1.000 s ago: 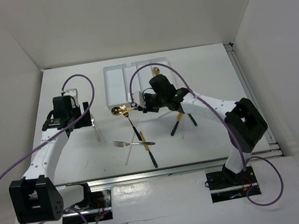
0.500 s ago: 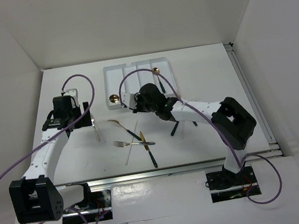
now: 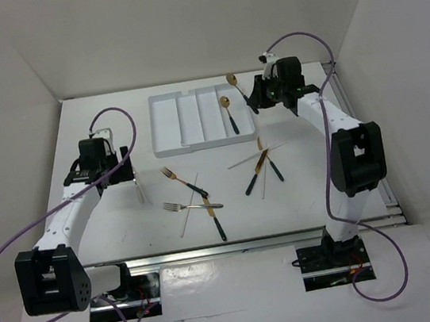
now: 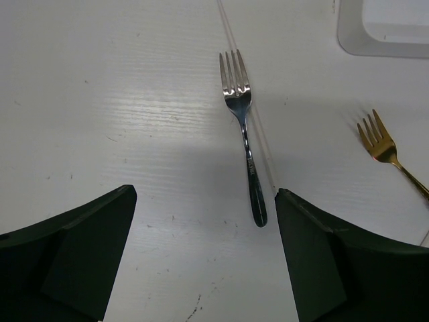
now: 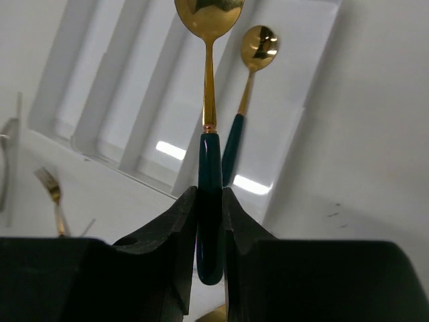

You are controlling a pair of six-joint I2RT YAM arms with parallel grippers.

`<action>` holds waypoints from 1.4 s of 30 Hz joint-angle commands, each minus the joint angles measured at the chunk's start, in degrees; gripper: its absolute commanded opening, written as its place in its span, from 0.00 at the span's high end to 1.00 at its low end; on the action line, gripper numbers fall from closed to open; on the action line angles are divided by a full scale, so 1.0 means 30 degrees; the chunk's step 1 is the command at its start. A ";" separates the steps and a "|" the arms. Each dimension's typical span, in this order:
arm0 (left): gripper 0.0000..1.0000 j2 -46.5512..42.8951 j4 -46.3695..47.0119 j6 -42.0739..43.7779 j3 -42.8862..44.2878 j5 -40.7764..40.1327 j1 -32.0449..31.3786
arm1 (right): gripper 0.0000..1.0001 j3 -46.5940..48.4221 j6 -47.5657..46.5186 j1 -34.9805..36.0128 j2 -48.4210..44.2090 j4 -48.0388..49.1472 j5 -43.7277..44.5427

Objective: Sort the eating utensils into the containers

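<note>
Right claw (image 5: pixel 209 201) clamped on dark handle of spoon (image 5: pixel 208 60), gold bowl pointing forward. Held raised by far right corner of tray (image 3: pixel 166 128).

Tray white, long parallel slots, flat near far edge of desk (image 3: pixel 113 231), about mid-width. Second spoon (image 3: pixel 228 111) lying in rightmost slot, handle toward near edge.

Left claw (image 4: pixel 204 194) spread wide, nothing between jaws, low over left side of desk. Fork (image 4: pixel 242 134), silver, flat beneath it, tines away. Pale chopstick (image 4: pixel 228 33) running alongside, touching or nearly so.

Gold fork (image 3: pixel 170 173) loose near mid-desk. Toward near edge, second silver fork (image 3: pixel 177 206) crossed by knife (image 3: pixel 213 213).

Right of centre, crossed heap (image 3: pixel 259 163) of dark-handled pieces and chopsticks; exact count unclear.

Desk matte white, faint scuffs, soft glare patch. Plain white walls on left, far and right sides. Metal rail (image 3: pixel 353 133) along right edge. Purple cables (image 3: pixel 112 111) looping off both arms.
</note>
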 commanded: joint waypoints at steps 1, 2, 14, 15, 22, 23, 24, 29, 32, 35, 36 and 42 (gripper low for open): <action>0.01 0.0529 0.0609 -0.0474 0.0868 0.0173 -0.0055 | 1.00 0.1989 0.4713 -0.0511 0.1984 -0.2223 -0.4557; 0.01 0.0531 0.0609 -0.0474 0.0868 0.0173 -0.0055 | 1.00 0.2194 0.5559 -0.0746 0.2312 -0.2225 -0.5000; 0.01 0.0707 0.0229 -0.0474 0.1425 0.0171 -0.0055 | 1.00 0.2194 1.0429 -0.0748 0.4976 -0.1580 -0.5415; 0.01 0.0707 0.0229 -0.0474 0.1425 0.0173 -0.0055 | 1.00 0.2196 1.0431 -0.0748 0.5155 -0.1580 -0.5415; 0.01 0.1086 -0.0152 -0.0650 0.1776 -0.0003 -0.0055 | 1.00 0.3717 1.0636 -0.0748 0.6560 -0.1377 -0.4448; 0.01 0.1088 -0.0152 -0.0650 0.1776 -0.0003 -0.0055 | 0.96 0.3720 1.0346 -0.0574 0.6766 -0.1375 -0.4448; 0.01 0.1088 -0.0152 -0.0650 0.1776 -0.0003 -0.0055 | 0.96 0.3952 1.0343 -0.0572 0.7058 -0.1201 -0.4448; 0.01 0.1264 -0.0152 -0.0650 0.1952 0.0232 -0.0055 | 0.84 0.4306 0.9818 -0.0572 0.7237 -0.0032 -0.3950; 0.01 0.1264 -0.0152 -0.0650 0.1776 0.0408 -0.0055 | 0.67 0.4599 0.9376 -0.0367 0.7442 0.0176 -0.3950; 0.00 0.1264 -0.0328 -0.0213 0.1776 0.0611 -0.0055 | 0.36 0.4190 0.8530 -0.0367 0.6800 0.0877 -0.3950; 0.00 0.1264 -0.0502 -0.0211 0.1776 0.0613 -0.0055 | 0.33 0.3928 0.7802 -0.0164 0.6130 0.0881 -0.3950; 0.02 0.0387 -0.1410 -0.0267 0.1952 0.1605 -0.0846 | 0.21 0.2289 0.5220 0.0277 0.3052 0.1320 -0.3687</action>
